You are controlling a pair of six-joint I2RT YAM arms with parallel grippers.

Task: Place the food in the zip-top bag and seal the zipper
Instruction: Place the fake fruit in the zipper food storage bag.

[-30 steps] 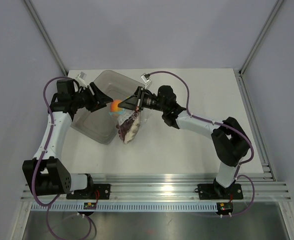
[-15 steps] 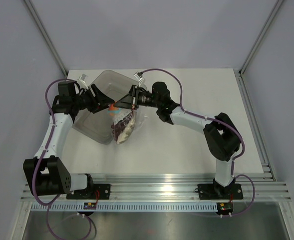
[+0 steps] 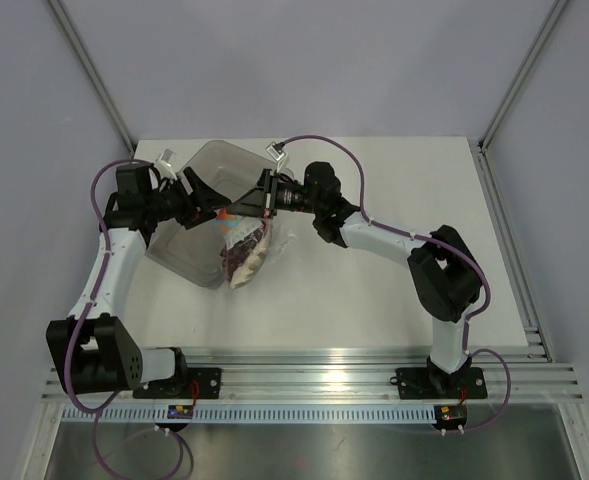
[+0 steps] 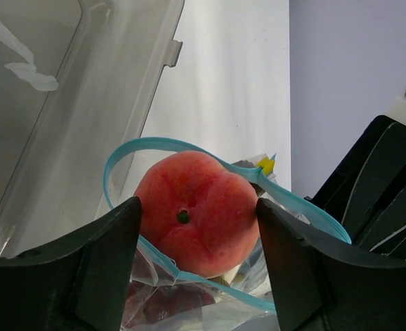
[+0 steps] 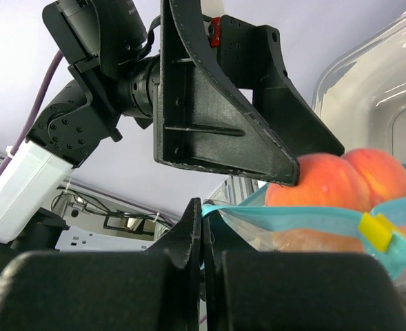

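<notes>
The orange-red peach (image 4: 199, 210) sits between my left gripper's (image 4: 199, 227) fingers, which are opening to let it go. It is inside the loop of the teal zipper (image 4: 147, 143), at the open mouth of the clear bag (image 4: 189, 303). Dark grapes (image 3: 236, 258) lie in the hanging bag (image 3: 249, 250). My right gripper (image 5: 203, 214) is shut on the zipper edge (image 5: 292, 221) and holds the bag up, right against the left gripper (image 3: 219, 208). A yellow slider (image 5: 376, 231) sits on the zipper. From above only a sliver of the peach (image 3: 226, 212) shows.
The large translucent grey tray (image 3: 189, 250) lies under and behind both grippers, its rim close on the left (image 4: 65, 124). White table (image 3: 394, 290) stretches to the right and front. Frame posts stand at the back corners.
My right gripper moved left with the bag, closing on the left gripper. The bag swung left over the tray's edge. The peach is now within the zipper loop and mostly hidden from above.
</notes>
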